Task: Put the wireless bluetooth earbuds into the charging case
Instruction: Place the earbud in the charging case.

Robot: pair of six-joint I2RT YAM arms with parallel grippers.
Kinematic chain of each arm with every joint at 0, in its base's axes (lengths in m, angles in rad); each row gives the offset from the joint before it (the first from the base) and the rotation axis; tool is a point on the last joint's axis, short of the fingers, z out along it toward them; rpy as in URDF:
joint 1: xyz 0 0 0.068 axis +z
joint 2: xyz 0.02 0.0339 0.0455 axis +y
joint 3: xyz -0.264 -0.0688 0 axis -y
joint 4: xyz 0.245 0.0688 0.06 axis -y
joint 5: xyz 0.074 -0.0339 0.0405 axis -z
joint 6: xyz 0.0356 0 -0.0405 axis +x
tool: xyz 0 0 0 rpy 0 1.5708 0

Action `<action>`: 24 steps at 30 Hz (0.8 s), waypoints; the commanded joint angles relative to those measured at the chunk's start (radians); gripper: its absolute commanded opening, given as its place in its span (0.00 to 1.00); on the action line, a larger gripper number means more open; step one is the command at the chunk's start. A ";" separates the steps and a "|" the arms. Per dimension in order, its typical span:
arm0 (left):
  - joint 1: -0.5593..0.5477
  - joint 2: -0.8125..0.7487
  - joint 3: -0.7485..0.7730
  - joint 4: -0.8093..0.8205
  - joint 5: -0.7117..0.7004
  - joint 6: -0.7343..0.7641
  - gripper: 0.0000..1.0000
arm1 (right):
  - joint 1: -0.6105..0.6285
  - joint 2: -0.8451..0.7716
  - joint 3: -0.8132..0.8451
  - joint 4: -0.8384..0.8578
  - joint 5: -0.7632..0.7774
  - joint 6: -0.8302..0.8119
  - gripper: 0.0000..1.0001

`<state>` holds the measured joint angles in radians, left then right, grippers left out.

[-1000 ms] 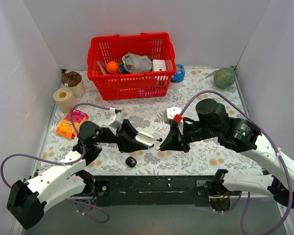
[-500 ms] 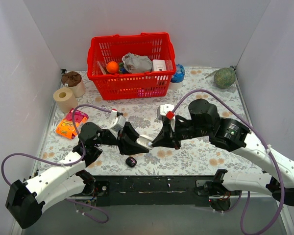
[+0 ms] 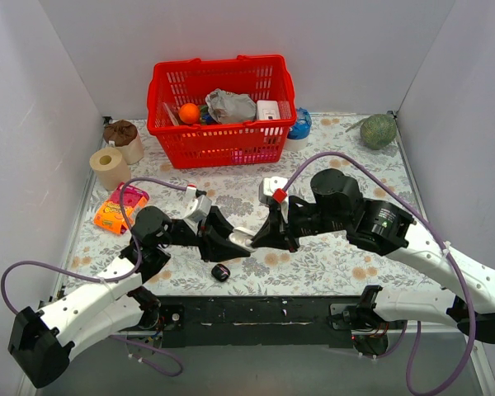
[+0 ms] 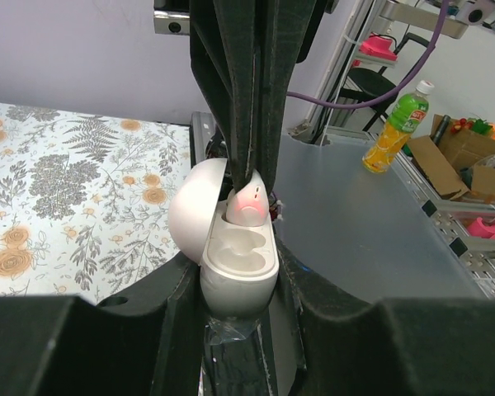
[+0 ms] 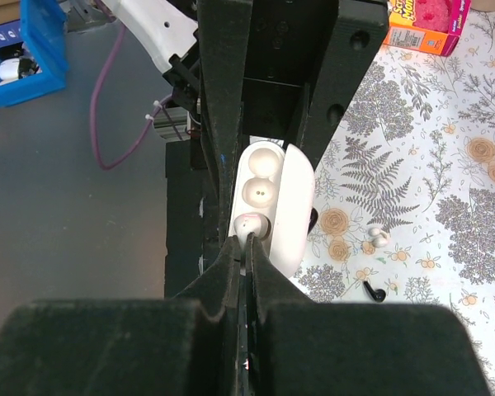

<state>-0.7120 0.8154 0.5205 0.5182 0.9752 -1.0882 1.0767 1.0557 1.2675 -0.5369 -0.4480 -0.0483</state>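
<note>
Case (image 4: 239, 272) held; floral tbl (image 3: 231, 177), white walls (image 3: 355, 49).

Earbud (image 5: 250, 223) partly behind right gripper (image 5: 246, 247)

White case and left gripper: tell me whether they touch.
Touching. The left wrist view shows the left gripper clamping the open white case from both sides, a finger pressed against each flank with no gap.

white case (image 4: 239, 264) held up off the table, lid swung open leftward; one white earbud (image 4: 247, 202) upright at its far well.
</note>
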 commanded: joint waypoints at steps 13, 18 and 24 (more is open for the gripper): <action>-0.007 -0.051 0.003 0.025 -0.090 0.024 0.00 | 0.029 0.003 -0.019 -0.002 0.091 0.030 0.13; -0.007 -0.055 -0.005 0.013 -0.099 0.027 0.00 | 0.028 -0.028 0.026 0.017 0.140 0.066 0.43; -0.007 -0.093 -0.034 -0.038 -0.145 0.045 0.00 | 0.028 -0.172 0.064 0.063 0.352 0.113 0.52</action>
<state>-0.7155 0.7719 0.5045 0.4976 0.8570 -1.0687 1.1069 1.0130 1.2808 -0.5335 -0.2916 0.0269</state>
